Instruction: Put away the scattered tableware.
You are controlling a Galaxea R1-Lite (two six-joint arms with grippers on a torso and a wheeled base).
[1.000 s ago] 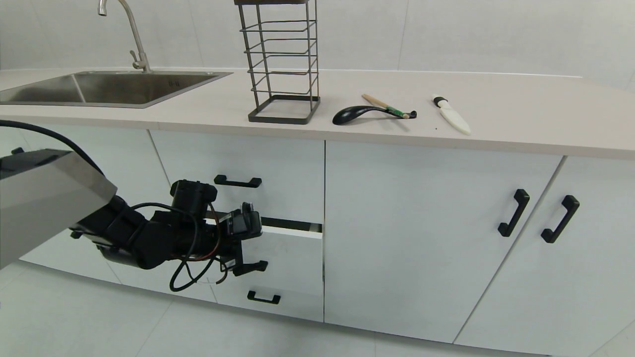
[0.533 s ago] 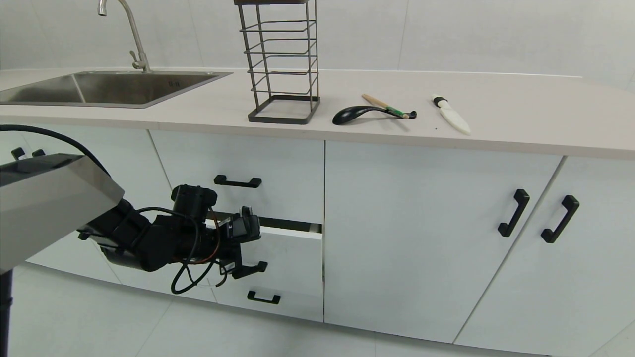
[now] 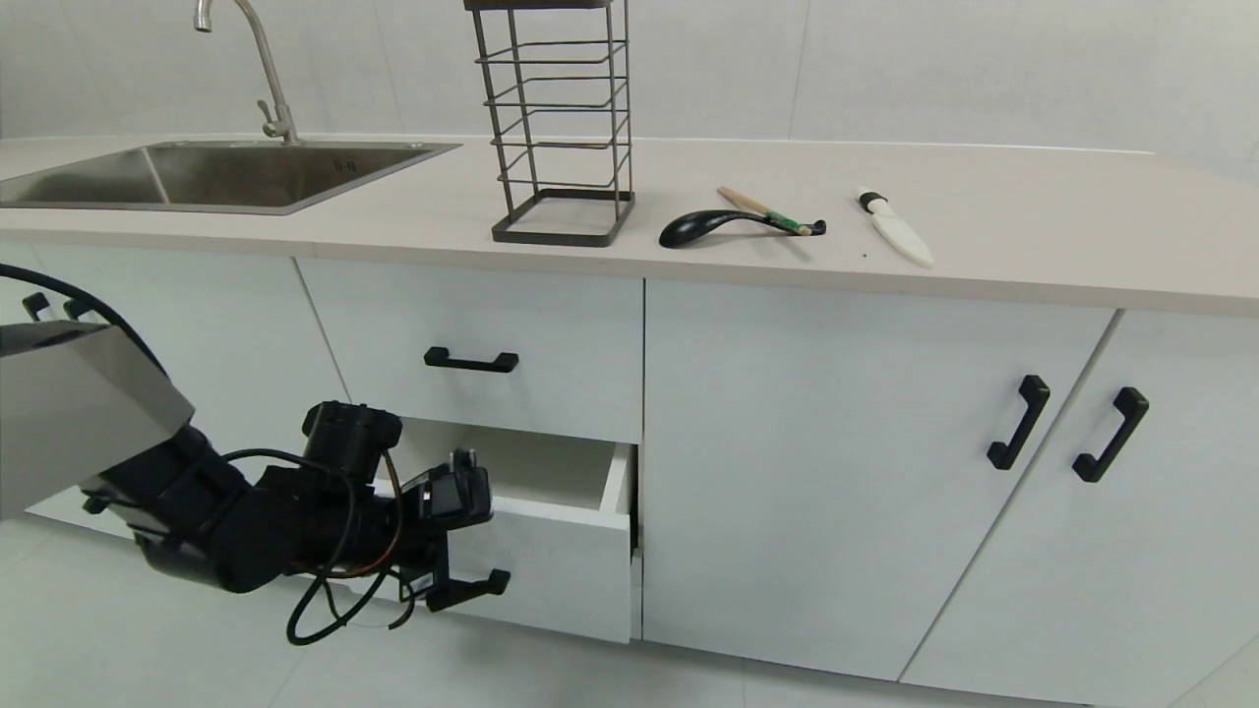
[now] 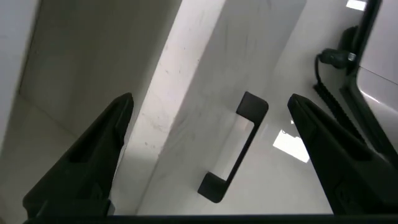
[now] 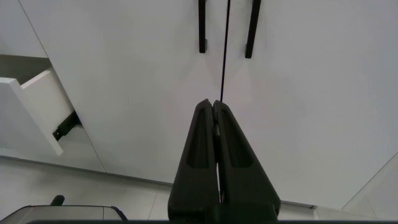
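Where it lies on the counter (image 3: 1033, 216), black spoon (image 3: 693, 230), glossy, curved handle

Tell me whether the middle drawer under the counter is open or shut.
Open: the middle drawer juts out from the cabinet front, its white inside showing in the head view.

The pincer (image 5: 215, 107) (fingers pressed together) points at the seam between two white doors (image 5: 137, 68) with black handles (image 5: 202, 26); a drawer (image 5: 30, 115) stands open beside them.
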